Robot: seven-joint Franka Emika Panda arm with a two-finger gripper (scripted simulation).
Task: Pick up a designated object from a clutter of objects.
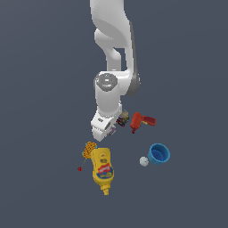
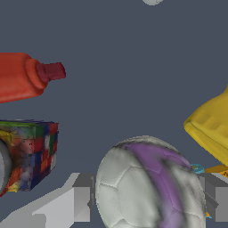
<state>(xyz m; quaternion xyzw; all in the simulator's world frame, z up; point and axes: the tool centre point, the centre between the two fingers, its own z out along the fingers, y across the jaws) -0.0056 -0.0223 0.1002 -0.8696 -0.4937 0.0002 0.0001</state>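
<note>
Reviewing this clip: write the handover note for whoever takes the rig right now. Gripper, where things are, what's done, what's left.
Gripper: open, one finger on each side of the purple-marked ball; contact not clear.
Ball: down in the clutter, between the multicoloured block and the mustard bottle; the red drill lies beyond.
Done: approach and descent around the ball.
Left: close on the ball, lift it clear.

Matt, seam-panelled whitish ball [image 2: 147,187] with purple markings; smooth glossy-plastic mustard bottle [image 1: 103,169].
</note>
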